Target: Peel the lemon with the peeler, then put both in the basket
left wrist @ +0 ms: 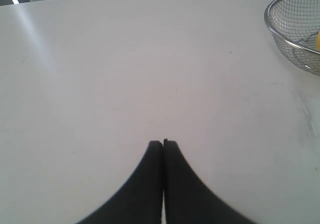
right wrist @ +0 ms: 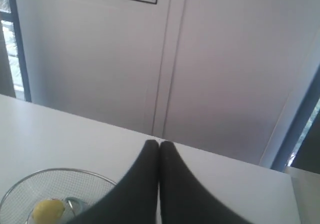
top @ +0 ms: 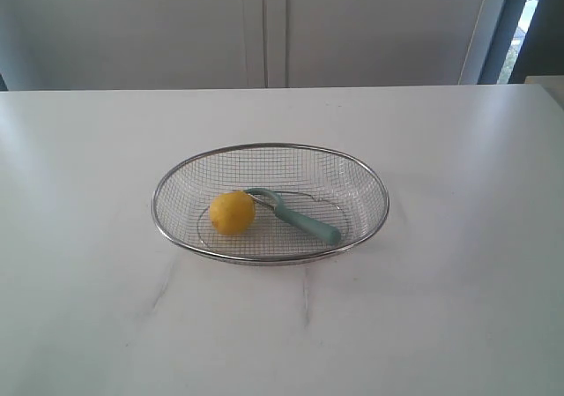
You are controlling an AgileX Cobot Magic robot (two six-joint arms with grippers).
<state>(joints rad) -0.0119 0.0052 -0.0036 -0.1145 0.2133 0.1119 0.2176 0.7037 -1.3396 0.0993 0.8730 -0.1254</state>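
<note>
Exterior view gives us the basket (top: pixel 269 145) at the middle of the white counter (top: pixel 458 308), with the lemon (top: pixel 232 212) and the peeler (top: pixel 304 222) both lying inside it, the peeler's looped head just beside the lemon. Our left hand (left wrist: pixel 163 143) is pressed closed, holding nothing, over bare counter. Our right hand (right wrist: pixel 159 143) is closed too, holding nothing, the basket below it.

Metal, plastic and rind
The basket (top: pixel 264 145) is shiny silver wire mesh with a polished metal rim; the peeler (top: pixel 308 224) looks matt teal plastic; the lemon (top: pixel 232 212) has dull yellow skin; the table (top: pixel 458 308) is smooth, faintly glossy.
</note>
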